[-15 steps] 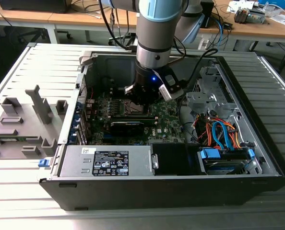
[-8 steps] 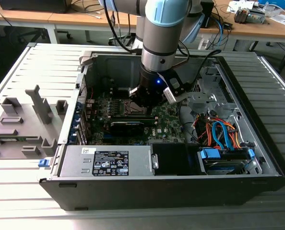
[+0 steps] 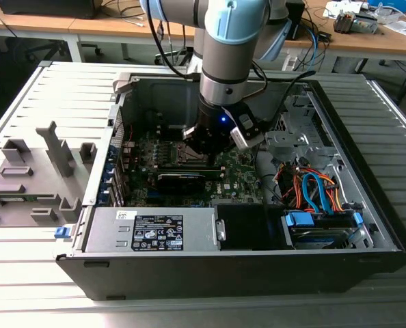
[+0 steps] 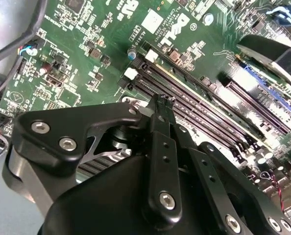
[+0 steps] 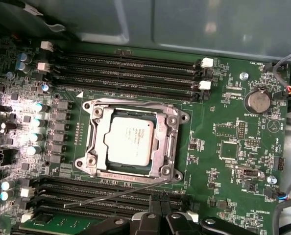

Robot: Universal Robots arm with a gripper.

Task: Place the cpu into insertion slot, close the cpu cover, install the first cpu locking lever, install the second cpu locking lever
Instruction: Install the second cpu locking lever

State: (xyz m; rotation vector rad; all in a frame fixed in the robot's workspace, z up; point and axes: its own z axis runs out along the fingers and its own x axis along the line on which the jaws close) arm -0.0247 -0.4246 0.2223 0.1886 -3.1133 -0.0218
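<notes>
Cpu point(image 5: 130, 140) sits in insertion slot point(image 5: 94, 142), cpu cover point(image 5: 171, 143) down but not latched.

Exterior view bright, case interior shadowed; glare on capacitors point(image 5: 35, 105); near hand point(image 4: 160, 105) blurred.

Silver-grey cpu point(image 5: 130, 141), silver cpu cover point(image 5: 171, 142), green motherboard point(image 5: 224, 127), black hand point(image 4: 161, 105)
</notes>
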